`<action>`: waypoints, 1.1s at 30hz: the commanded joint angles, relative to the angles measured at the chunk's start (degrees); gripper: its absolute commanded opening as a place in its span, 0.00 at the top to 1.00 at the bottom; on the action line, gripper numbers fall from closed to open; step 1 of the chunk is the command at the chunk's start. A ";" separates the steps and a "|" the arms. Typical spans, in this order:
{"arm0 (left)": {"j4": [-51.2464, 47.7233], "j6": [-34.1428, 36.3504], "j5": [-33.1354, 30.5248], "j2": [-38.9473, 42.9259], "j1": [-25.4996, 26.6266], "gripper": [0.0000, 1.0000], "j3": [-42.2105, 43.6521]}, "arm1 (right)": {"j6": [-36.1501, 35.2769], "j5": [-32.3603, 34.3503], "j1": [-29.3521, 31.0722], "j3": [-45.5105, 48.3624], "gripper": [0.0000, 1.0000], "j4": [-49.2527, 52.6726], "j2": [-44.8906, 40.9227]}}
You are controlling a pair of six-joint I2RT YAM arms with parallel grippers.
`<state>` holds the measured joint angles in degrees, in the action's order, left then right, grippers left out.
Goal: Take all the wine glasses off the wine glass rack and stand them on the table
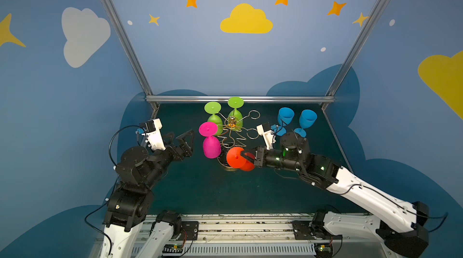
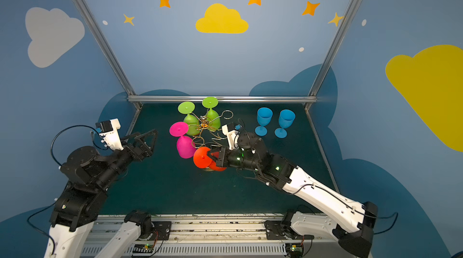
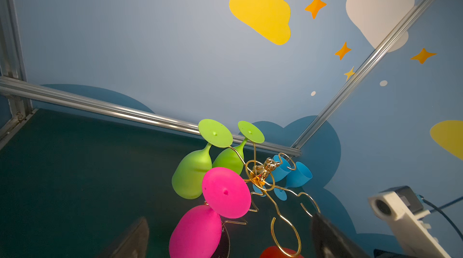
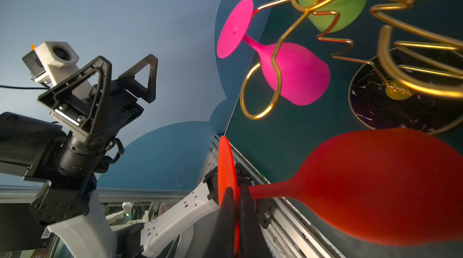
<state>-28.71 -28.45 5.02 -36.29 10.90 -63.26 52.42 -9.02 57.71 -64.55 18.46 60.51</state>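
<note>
Fingers of the right gripper [image 1: 244, 156] are squeezed shut on the round foot of the orange wine glass [image 1: 233, 159]; the glass is tipped, foot up and bowl low, just in front of the wine glass rack [image 1: 231, 125]; in the right wrist view no wire loop goes round its stem; the left gripper [image 1: 180, 137] is wide open and holds nothing, near the pink glass [image 1: 211, 146]; that one and two green glasses [image 1: 215, 120] hang upside down on the rack; two blue glasses [image 1: 307, 119] stand on the table [image 1: 200, 189] beside it.
</note>
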 commanded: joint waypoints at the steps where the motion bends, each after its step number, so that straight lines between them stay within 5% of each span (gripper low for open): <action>1: 3.86 -1.84 3.65 -1.11 -0.18 0.02 -2.36 | -0.75 3.13 -2.98 3.12 1.00 4.16 -6.56; 9: 8.94 -3.46 19.83 -6.85 -0.22 0.09 -5.48 | -5.14 1.37 -16.24 1.26 1.00 8.08 -17.34; 18: 21.82 -12.08 45.73 -17.53 -0.17 0.22 -10.75 | -14.67 -4.32 -19.83 -14.41 1.00 10.35 -9.82; 33: 30.84 -17.12 54.51 -28.02 5.63 0.29 -16.14 | -20.86 -16.99 -19.74 -30.45 1.00 9.32 4.40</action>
<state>-0.23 -45.17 56.95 -63.29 15.27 -77.76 33.50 -22.57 38.06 -92.31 28.60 64.14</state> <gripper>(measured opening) 0.715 0.048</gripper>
